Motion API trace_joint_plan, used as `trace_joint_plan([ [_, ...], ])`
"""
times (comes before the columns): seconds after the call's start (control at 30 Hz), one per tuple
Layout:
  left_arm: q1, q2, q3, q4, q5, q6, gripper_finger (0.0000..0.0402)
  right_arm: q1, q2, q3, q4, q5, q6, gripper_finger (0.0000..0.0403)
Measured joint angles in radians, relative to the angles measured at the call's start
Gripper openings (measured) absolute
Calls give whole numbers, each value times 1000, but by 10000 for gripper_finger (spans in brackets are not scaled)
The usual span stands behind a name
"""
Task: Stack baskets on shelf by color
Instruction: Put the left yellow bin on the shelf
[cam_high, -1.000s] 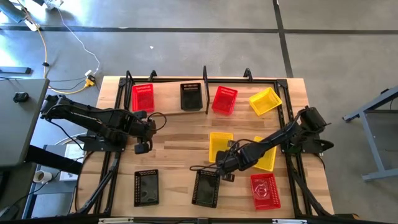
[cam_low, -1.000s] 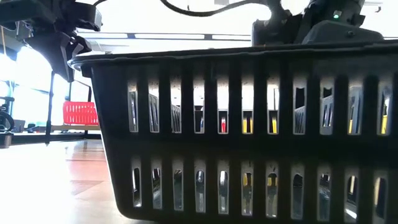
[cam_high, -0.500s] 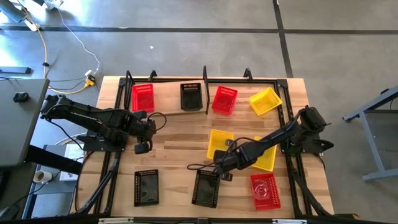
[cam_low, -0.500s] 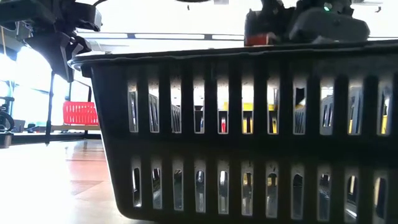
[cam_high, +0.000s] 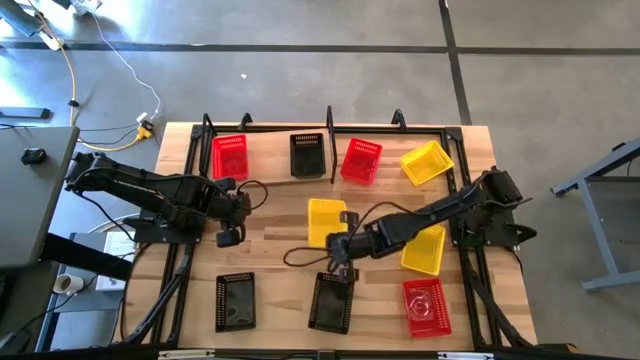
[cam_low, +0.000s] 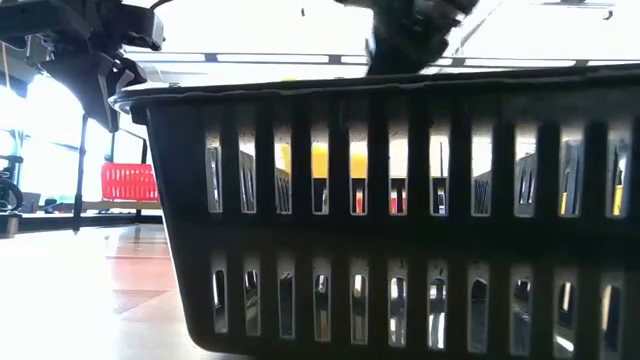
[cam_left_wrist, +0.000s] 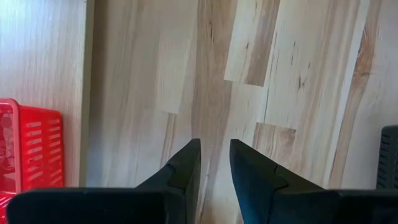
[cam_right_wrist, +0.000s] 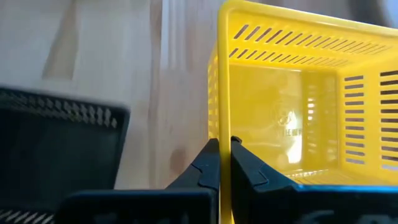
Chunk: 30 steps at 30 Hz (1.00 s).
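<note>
The right gripper (cam_high: 345, 243) is clamped on the rim of a yellow basket (cam_high: 326, 221) at the middle of the worktop (cam_high: 280, 215), just beyond a black basket (cam_high: 331, 302). The left gripper (cam_high: 229, 238), fingers slightly parted and holding nothing, hovers left of centre, near a red basket (cam_high: 230, 156) on the shelf (cam_high: 270, 178).

Four baskets (cam_high: 306, 155) sit in a row at the tabletop (cam_high: 270, 245) back edge, the left two on the shelf. Three more line the front edge. Between the rows: one mid-table basket (cam_high: 326, 221), another (cam_high: 425, 250) to its right. Left pincer (cam_high: 226, 238) is left of centre.
</note>
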Motion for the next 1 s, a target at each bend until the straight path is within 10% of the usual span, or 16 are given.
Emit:
trace_joint_plan([
  [1.0,1,0,0,3,-94,-115,76,-382,0,138,646,-96,-600,0],
])
